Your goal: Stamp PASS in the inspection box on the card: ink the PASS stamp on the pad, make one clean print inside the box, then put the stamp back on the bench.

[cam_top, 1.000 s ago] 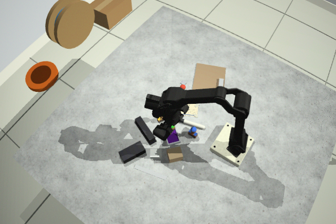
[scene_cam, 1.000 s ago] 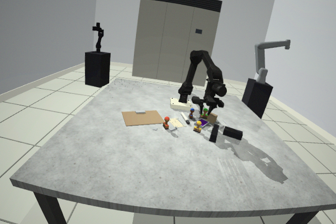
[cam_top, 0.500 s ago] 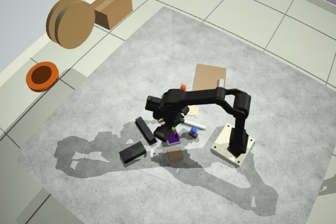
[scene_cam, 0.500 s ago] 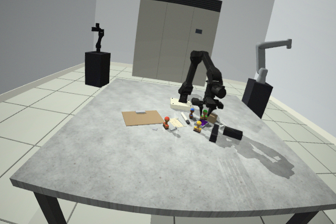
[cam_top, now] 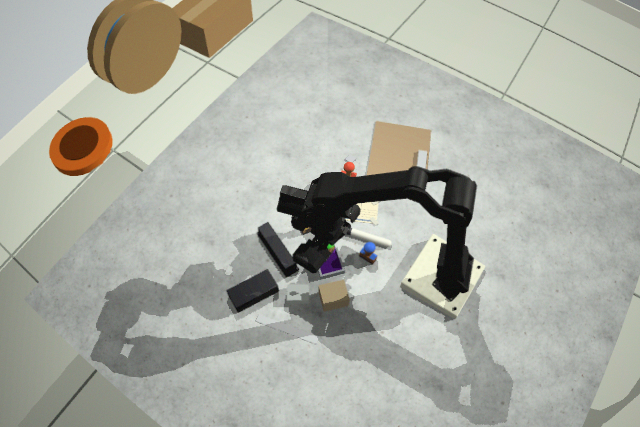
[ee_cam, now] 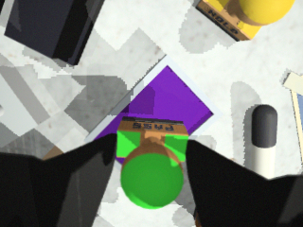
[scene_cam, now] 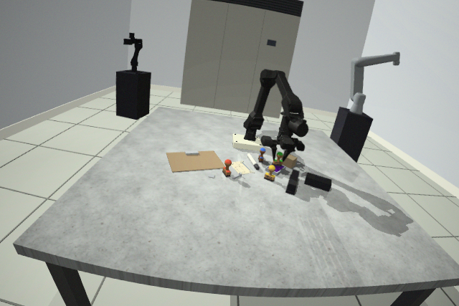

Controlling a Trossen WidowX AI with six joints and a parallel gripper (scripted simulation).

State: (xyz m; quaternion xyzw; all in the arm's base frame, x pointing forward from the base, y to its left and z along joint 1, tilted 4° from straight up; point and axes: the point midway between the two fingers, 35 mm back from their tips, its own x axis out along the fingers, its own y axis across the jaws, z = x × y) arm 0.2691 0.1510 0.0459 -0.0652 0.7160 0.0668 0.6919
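Observation:
My gripper (scene_cam: 278,159) (ee_cam: 151,144) is shut on the green PASS stamp (cam_top: 330,246) (scene_cam: 279,155) (ee_cam: 151,182), with one finger on each side below its round knob. The stamp is over the near part of the purple ink pad (cam_top: 331,262) (scene_cam: 277,168) (ee_cam: 175,95). Whether its base touches the ink cannot be told. The cream card (cam_top: 369,213) (scene_cam: 241,167) lies beyond the white marker; only its edge (ee_cam: 294,82) shows at the right of the wrist view. Its inspection box cannot be made out, and the arm partly covers the card in the top view.
A white marker (cam_top: 373,238) (ee_cam: 264,125) and a blue stamp (cam_top: 369,251) (scene_cam: 262,155) are beside the pad. A yellow stamp (scene_cam: 271,171) (ee_cam: 267,8), two black blocks (cam_top: 277,250) (cam_top: 252,290) and a small cardboard box (cam_top: 333,294) surround it. A red stamp (scene_cam: 227,168) stands near the clipboard (scene_cam: 194,162).

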